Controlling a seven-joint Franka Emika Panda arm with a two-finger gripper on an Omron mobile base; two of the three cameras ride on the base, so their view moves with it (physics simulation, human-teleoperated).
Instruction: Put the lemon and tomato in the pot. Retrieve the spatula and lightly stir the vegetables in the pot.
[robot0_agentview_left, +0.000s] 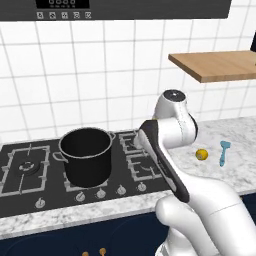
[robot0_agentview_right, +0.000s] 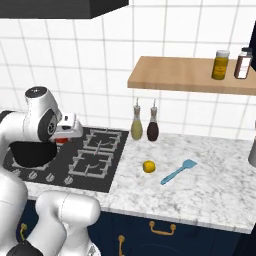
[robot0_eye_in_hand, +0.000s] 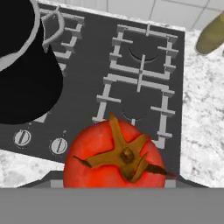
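Note:
A red tomato (robot0_eye_in_hand: 114, 155) with a brown stem star sits right in front of the hand camera, with my gripper (robot0_agentview_right: 62, 137) shut on it above the front of the stove, to the right of the pot; a sliver of the tomato (robot0_agentview_right: 61, 141) peeks out under the hand. The black pot (robot0_agentview_left: 86, 155) stands on the middle burner, also seen as pot (robot0_eye_in_hand: 22, 83) and pot (robot0_agentview_right: 32, 152). On the marble counter to the right lie the yellow lemon (robot0_agentview_right: 148, 166) and the light-blue spatula (robot0_agentview_right: 177, 171); the left base view shows the lemon (robot0_agentview_left: 201, 154) beside the spatula (robot0_agentview_left: 223, 152).
The black stove (robot0_agentview_left: 30, 175) has raised grates and front knobs. A yellow-green bottle (robot0_agentview_right: 136, 126) and a dark bottle (robot0_agentview_right: 153, 127) stand at the wall behind the lemon. A wooden shelf (robot0_agentview_right: 190, 75) above holds two jars (robot0_agentview_right: 220, 65).

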